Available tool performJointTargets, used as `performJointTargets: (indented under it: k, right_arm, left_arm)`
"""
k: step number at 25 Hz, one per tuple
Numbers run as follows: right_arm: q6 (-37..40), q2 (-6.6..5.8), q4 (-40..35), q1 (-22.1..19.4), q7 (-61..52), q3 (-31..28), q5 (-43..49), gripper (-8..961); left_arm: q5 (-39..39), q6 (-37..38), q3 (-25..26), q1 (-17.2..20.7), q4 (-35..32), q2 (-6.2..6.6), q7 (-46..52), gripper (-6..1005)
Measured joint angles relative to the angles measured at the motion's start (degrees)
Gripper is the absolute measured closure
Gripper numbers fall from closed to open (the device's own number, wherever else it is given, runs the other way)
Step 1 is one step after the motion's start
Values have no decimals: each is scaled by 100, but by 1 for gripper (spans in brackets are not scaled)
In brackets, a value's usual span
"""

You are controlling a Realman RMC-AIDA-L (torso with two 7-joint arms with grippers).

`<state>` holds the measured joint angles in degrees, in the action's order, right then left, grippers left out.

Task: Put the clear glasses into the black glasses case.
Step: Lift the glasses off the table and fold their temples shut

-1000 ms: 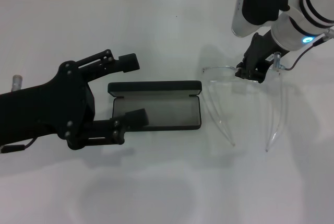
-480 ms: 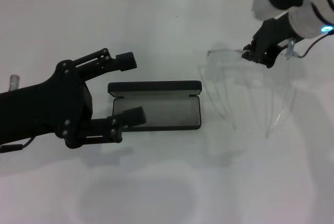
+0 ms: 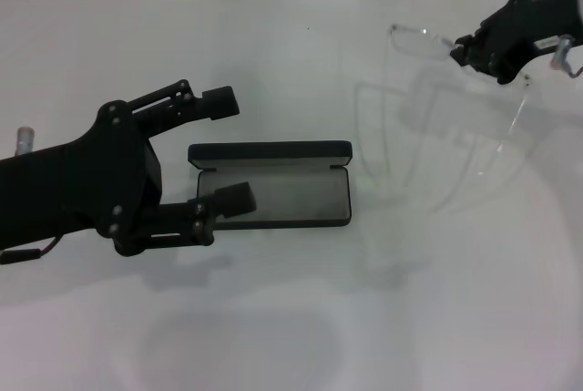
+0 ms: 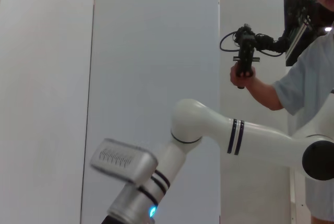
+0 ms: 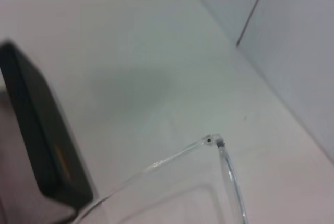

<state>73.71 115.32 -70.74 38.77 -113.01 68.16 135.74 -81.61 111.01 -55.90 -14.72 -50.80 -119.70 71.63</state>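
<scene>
The left tool [image 3: 223, 149], fingers apart, hovers at the open black glasses case's [image 3: 273, 192] left edge on the white surface [image 3: 301, 318]. Far right of the case, the right tool [image 3: 487, 45], clamped on the clear glasses [image 3: 437, 127], holds them aloft.

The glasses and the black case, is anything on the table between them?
No. In the head view, only bare white table separates the clear glasses from the black glasses case.
</scene>
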Motion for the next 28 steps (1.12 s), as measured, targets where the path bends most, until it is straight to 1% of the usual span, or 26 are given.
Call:
performJointTargets:
  k: [5, 10, 13, 15, 17, 18, 20, 22, 28]
  right_arm:
    - [282, -4, -88, -267, 393, -716, -818, 887]
    - [618, -2, 102, -537, 888, -1357, -1892, 887]
    - [1032, -14, 690, -632, 1413, -1906, -2843, 887]
    - [1255, -63, 1244, -641, 1687, -2169, -3356, 887]
    - [1389, -133, 1743, -629, 1824, -2266, -3715, 887]
    - [1474, -209, 2201, -593, 1925, -2289, -3947, 887]
    - [1529, -243, 2512, -562, 2000, -2307, -4046, 887]
    - [1580, -241, 2721, -543, 2071, -2338, -4099, 887]
    - [1694, -142, 2971, -572, 2152, -2350, -4257, 887]
  left_arm:
    - [5, 0, -14, 7, 0, -1, 0, 137]
    - [91, 0, -25, 22, 0, -1, 22, 137]
    - [243, 0, -33, 25, 0, -1, 41, 137]
    - [340, 2, -38, 14, -1, -1, 50, 137]
    - [453, 7, -67, -3, -22, -1, 60, 138]
    - [534, 9, -101, -8, -36, -1, 64, 138]
    - [726, 11, -191, -13, -59, -1, 69, 159]
    - [950, 10, -264, -16, -69, -1, 70, 181]
    - [1373, 2, -325, -64, -59, -1, 29, 245]
